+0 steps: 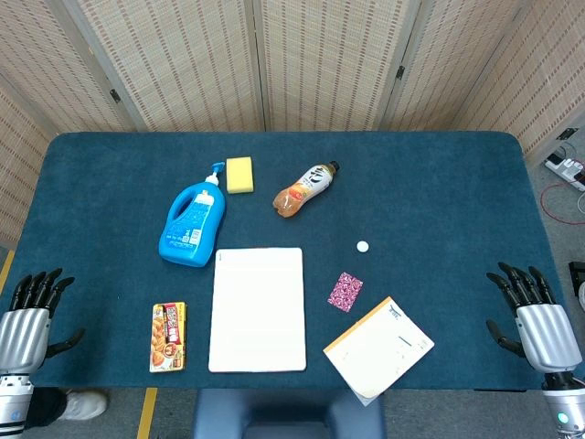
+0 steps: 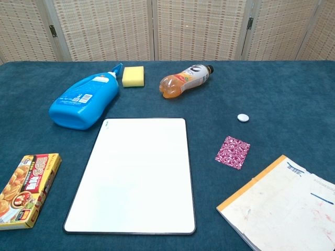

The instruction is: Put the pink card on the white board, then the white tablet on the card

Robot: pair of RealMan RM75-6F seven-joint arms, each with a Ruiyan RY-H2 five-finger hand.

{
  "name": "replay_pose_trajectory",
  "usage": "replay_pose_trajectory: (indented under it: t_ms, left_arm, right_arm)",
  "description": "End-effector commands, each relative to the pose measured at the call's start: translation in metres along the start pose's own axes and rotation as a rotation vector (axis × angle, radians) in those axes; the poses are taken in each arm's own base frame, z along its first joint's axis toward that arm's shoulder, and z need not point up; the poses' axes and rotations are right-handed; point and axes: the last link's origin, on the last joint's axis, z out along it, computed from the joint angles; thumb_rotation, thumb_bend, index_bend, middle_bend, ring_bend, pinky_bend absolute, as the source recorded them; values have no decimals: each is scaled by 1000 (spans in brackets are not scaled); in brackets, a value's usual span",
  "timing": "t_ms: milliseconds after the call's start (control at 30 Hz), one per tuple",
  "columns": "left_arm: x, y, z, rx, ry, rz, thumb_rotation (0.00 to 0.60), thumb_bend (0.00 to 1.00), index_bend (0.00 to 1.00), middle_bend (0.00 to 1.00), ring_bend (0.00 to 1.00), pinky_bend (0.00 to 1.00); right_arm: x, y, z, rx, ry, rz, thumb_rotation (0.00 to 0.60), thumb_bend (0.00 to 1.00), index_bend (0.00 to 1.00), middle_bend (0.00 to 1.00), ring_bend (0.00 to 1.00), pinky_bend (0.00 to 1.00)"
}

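The pink card (image 1: 345,292) lies flat on the blue tablecloth (image 1: 439,183) just right of the white board (image 1: 258,309), with the white tablet (image 1: 363,246) a little beyond it toward the far edge — neither has been placed, so the first step is judged not yet begun. Both hands are seen at the near table corners, the left hand (image 1: 27,320) and the right hand (image 1: 535,315) alike empty with fingers spread. The card is nearer the right hand, and being thin and flat it is likely to call for a careful edge pinch — then a short carry left onto the board.
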Motion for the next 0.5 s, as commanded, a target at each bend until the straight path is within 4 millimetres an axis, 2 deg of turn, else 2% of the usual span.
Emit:
replay_pose_trajectory:
  t_ms: [33, 500]
  left_arm:
    - [0, 0, 1, -2, 0, 1, 600, 239, 188, 111, 84, 0]
    - [0, -1, -1, 3, 0, -1, 600, 239, 191, 111, 84, 0]
  right_arm:
    - [-1, 1, 0, -4, 0, 1, 600, 344, 149, 113, 100, 0]
    - [0, 1, 2, -1, -6, -2, 600, 344, 148, 113, 101, 0]
